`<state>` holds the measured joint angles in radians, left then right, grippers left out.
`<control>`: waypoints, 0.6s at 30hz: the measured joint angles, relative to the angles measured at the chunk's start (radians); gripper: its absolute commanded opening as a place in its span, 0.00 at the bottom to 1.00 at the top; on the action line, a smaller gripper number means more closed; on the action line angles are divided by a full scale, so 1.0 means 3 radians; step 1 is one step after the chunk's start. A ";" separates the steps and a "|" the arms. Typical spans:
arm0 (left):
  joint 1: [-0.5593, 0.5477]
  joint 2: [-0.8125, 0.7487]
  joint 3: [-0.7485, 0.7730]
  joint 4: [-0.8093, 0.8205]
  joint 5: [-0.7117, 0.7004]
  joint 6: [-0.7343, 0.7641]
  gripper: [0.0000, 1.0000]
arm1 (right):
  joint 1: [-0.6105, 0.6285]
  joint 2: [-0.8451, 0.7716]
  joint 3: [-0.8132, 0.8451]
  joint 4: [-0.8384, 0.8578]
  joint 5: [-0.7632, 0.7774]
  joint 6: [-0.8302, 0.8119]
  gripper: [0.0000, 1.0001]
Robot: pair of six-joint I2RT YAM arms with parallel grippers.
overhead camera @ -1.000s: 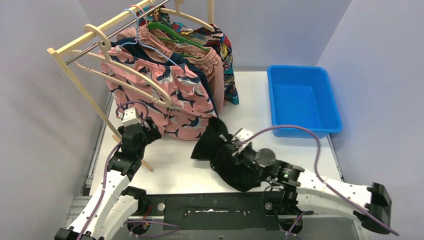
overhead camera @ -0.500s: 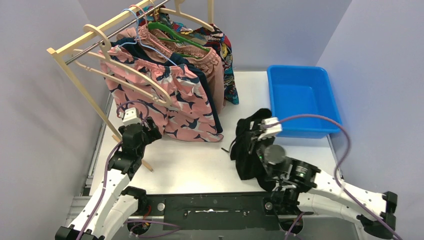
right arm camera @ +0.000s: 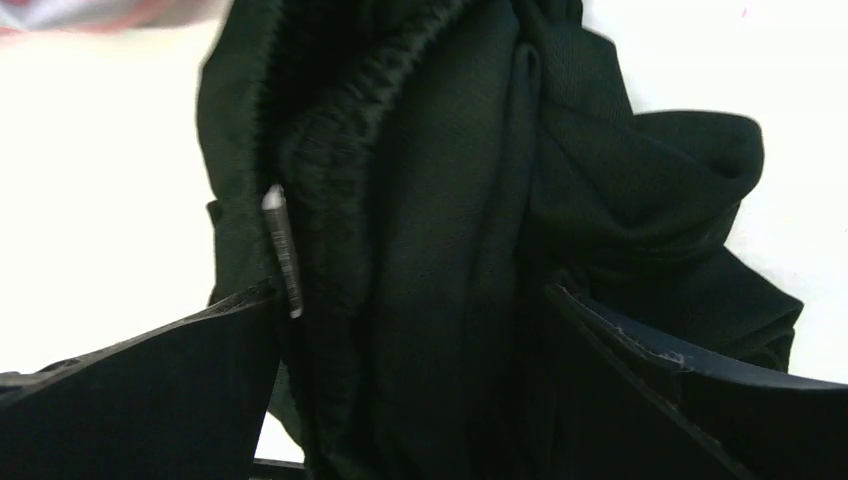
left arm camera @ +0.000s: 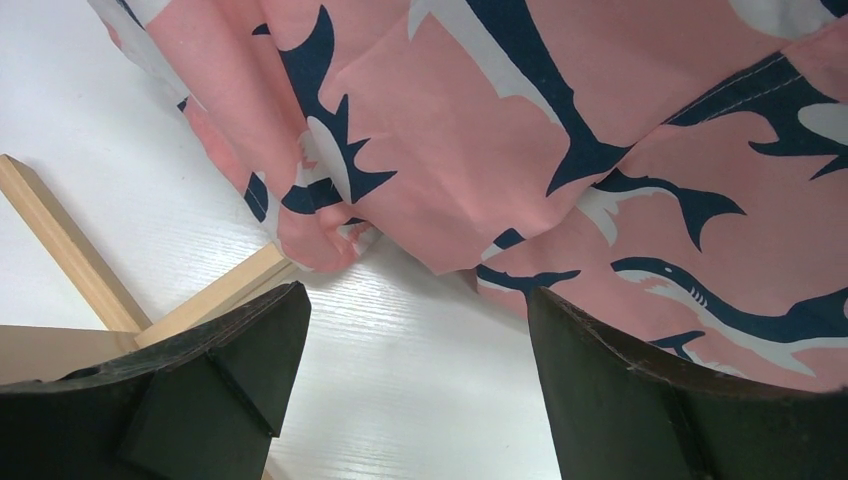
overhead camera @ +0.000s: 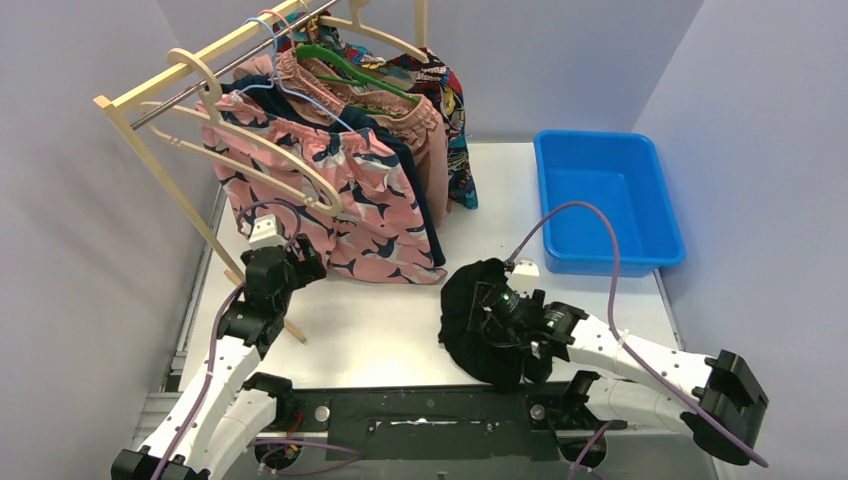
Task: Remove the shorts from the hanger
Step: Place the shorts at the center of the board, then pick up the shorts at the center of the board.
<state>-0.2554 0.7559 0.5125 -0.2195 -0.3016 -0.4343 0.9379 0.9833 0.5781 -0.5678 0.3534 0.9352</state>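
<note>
With my right claw (right arm camera: 410,300) spread wide around the black shorts (overhead camera: 470,335), heaped on the counter (overhead camera: 380,330) clear of the rack (overhead camera: 160,85), I should close my fingers on them next.

We find the rack (overhead camera: 135,88) at the far left of the table (overhead camera: 400,330), its rail running from the near left back toward the middle. The hanging shorts (overhead camera: 370,200) sit on it one pair behind another. The tub (overhead camera: 610,262) lies at the far right. The loose shorts (overhead camera: 470,320) lie heaped on the table before the tub's near left corner, under the right gripper (right arm camera: 420,320). The left gripper (left arm camera: 415,330) sits beside the rack's foot, just before the nearest hem.
</note>
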 measured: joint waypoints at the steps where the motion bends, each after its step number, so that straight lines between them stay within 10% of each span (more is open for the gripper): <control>1: 0.0001 0.0000 0.0000 0.0000 0.0009 0.0001 0.80 | -0.0025 0.0067 0.0000 -0.0018 -0.0032 0.0058 0.98; 9: 0.0001 0.0000 -0.0001 0.0006 0.0066 0.0006 0.80 | -0.0117 0.1114 0.0154 0.0006 -0.0164 0.0146 0.99; 18: 0.0001 -0.0001 -0.0014 0.0024 0.0069 0.0008 0.80 | -0.0090 0.2131 0.0855 0.0299 -0.0046 -0.0006 0.43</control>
<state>-0.2550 0.7555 0.5083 -0.2123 -0.2810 -0.4320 0.9108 1.6226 0.8345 -0.4782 0.3397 0.9333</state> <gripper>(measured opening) 0.804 0.592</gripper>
